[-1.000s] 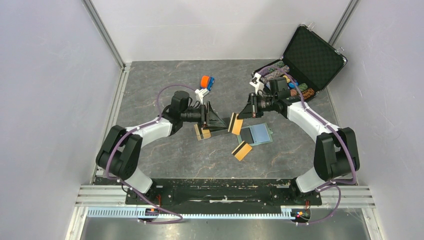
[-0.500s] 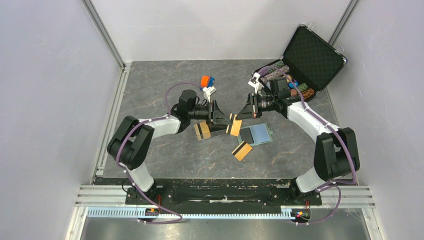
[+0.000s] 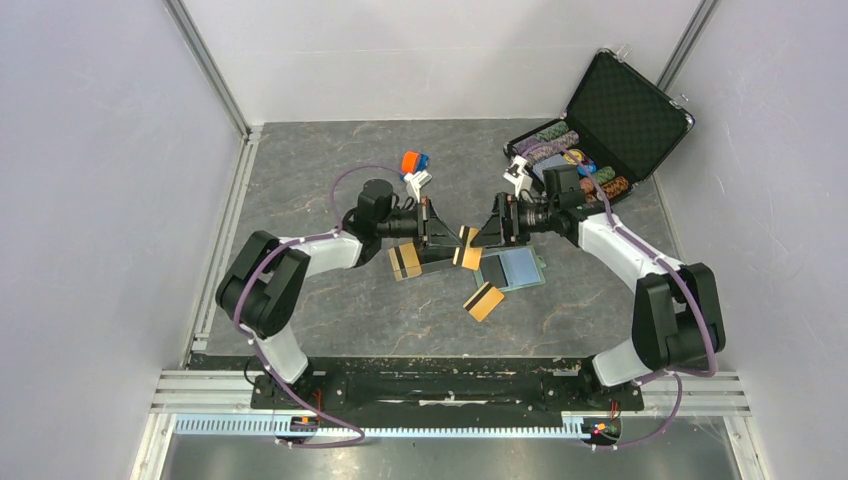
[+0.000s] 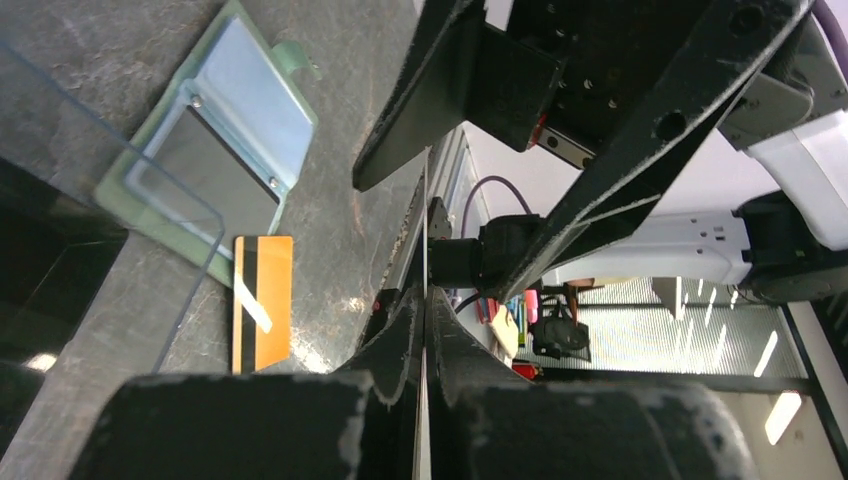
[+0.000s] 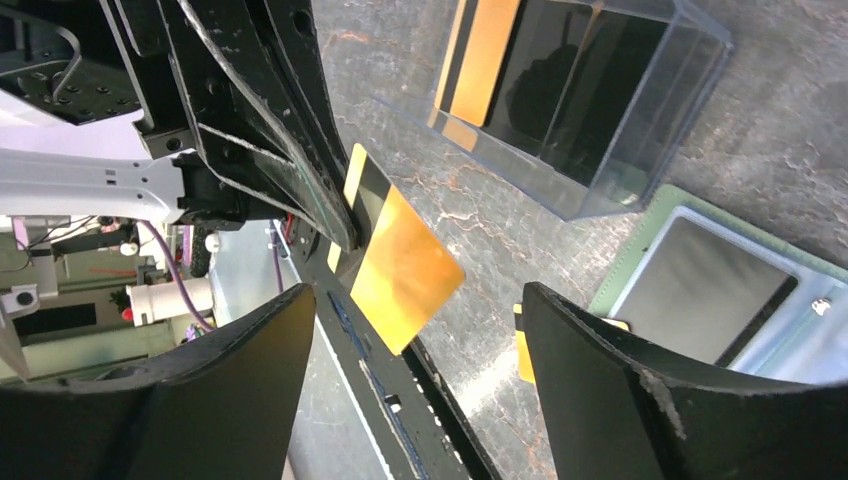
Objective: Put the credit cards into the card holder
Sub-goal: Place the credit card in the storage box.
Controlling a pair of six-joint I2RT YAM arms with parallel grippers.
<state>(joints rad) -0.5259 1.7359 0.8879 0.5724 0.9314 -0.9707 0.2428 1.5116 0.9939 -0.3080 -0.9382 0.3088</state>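
Left gripper pinches orange card over dark marbled table.

Soft, even light falls from above in the overhead view. The dark grey marbled bench carries only faint shadows beneath the arms, and the picture is sharp throughout. In the left wrist view the left tool is a dark, blurred mass and the background at right is washed out. In the right wrist view the right tool is soft and shadowed. The glossy orange-gold credit card shows a mild sheen, and the clear plastic tray shows dark reflections.
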